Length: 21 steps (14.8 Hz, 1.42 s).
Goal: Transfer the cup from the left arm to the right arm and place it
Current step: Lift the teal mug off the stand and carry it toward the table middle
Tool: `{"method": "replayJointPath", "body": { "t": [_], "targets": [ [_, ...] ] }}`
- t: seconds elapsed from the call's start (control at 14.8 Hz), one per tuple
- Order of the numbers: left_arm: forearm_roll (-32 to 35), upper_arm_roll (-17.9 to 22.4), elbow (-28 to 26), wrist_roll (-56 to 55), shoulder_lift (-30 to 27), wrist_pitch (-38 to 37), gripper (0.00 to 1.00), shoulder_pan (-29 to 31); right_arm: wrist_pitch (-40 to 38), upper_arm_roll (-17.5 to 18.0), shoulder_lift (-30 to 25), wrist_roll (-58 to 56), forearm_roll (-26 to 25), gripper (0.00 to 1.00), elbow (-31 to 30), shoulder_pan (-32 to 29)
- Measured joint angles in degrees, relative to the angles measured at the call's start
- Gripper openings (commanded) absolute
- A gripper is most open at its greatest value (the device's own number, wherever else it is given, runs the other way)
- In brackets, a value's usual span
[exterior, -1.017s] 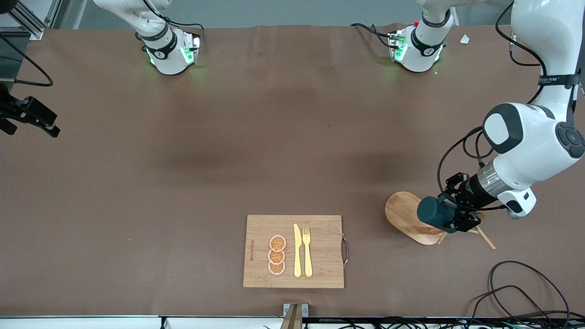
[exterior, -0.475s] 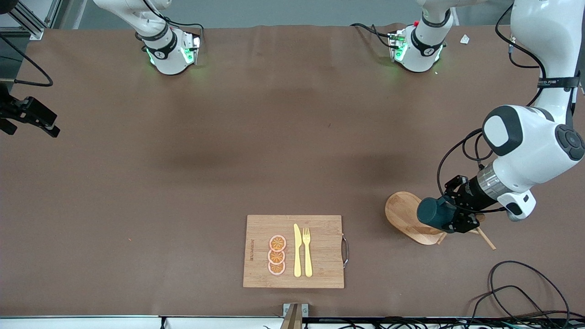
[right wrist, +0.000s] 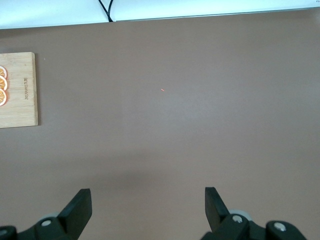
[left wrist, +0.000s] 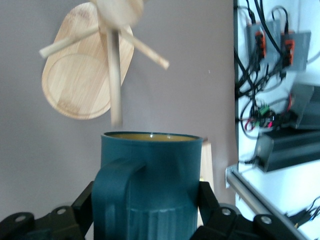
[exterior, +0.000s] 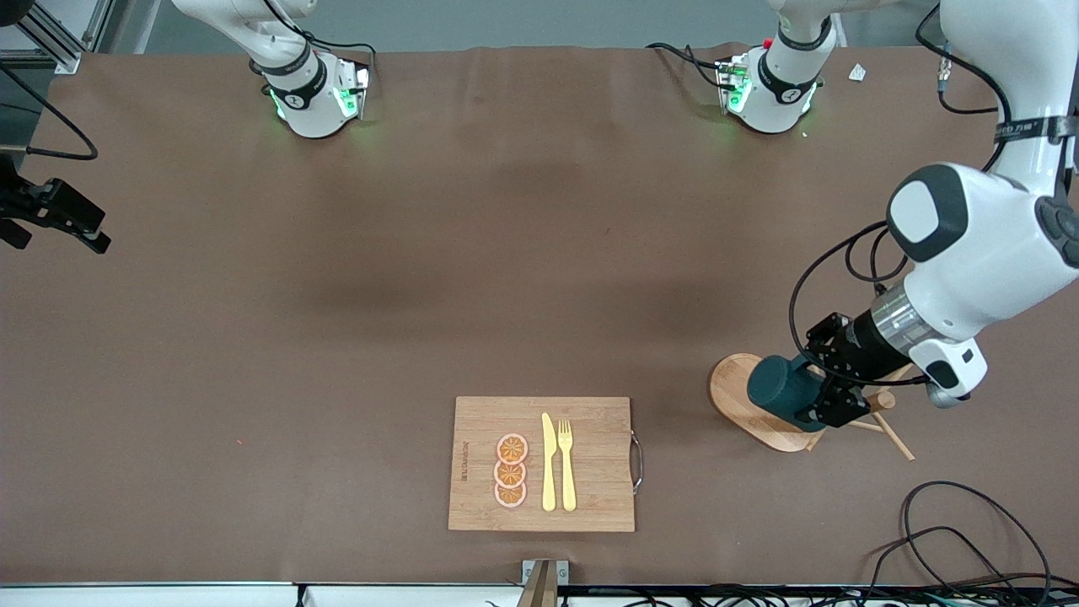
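Left gripper (exterior: 811, 396) clamped on cup (exterior: 780, 392), held sideways in the air over mug tree (exterior: 746, 403) near the left-arm end, toward the front edge

Right gripper (right wrist: 148, 210) waiting above the table near the right-arm edge, jaws spread wide, holding nothing. Best to lift cup (left wrist: 150, 185) clear of tree pegs (left wrist: 114, 75) before swinging toward table centre, keep squeeze firm on the ribbed wall, leave handle and rim free for the receiving fingers. Counted across: 1 cutting board (exterior: 590, 464), 3 orange slices (exterior: 511, 470), 1 knife (exterior: 549, 462), 1 fork (exterior: 566, 464), 1 mug tree, 1 cup
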Motion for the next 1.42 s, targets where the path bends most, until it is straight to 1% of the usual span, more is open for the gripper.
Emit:
{"method": "replayJointPath", "body": {
  "t": [0.14,0.27,0.34,0.47,0.61,0.75,0.95,1.15,1.36,1.42],
  "targets": [
    [5.52,-3.43,2.03,-0.13,-1.23,-3.94,0.51,0.09,0.03,0.00,0.00,0.00,0.00,1.00,0.00,0.00],
    [10.91,-7.76,3.08,-0.54,-1.57,-5.32,0.51,-0.24,0.11,0.01,0.00,0.00,0.00,1.00,0.00,0.00],
    [13.58,-9.52,3.14,-0.60,-1.52,-5.49,0.51,-0.89,0.23,0.04,0.00,0.00,0.01,1.00,0.01,0.00],
    [20.85,-11.11,3.07,-0.62,-0.99,-5.57,0.51,-4.54,0.28,0.14,0.00,0.00,0.01,1.00,0.01,0.01],
    [30.85,-11.22,2.97,-2.30,0.43,-5.60,0.51,-10.36,0.33,0.19,0.00,0.00,0.01,1.00,0.02,0.01],
    [39.48,-11.21,2.93,-5.51,2.82,-5.60,0.51,-15.44,0.35,0.18,0.00,0.00,0.01,1.00,0.02,0.01],
    [49.95,-10.90,3.81,-8.43,7.24,-5.55,0.51,-21.58,0.40,0.07,0.02,0.00,0.01,1.00,0.01,0.00],
    [61.23,-10.41,4.46,-13.83,11.82,-5.56,0.51,-27.08,0.42,-0.24,0.47,0.00,-0.01,1.00,-0.02,-0.10],
    [74.33,-10.15,4.61,-22.51,16.73,-5.59,0.51,-31.92,0.44,-0.39,1.23,0.00,-0.01,1.00,-0.04,-0.30],
    [79.04,-9.52,4.65,-26.34,18.42,-5.62,0.51,-33.89,0.41,-0.41,1.51,0.00,-0.01,1.00,-0.05,-0.33]
  ]
}}
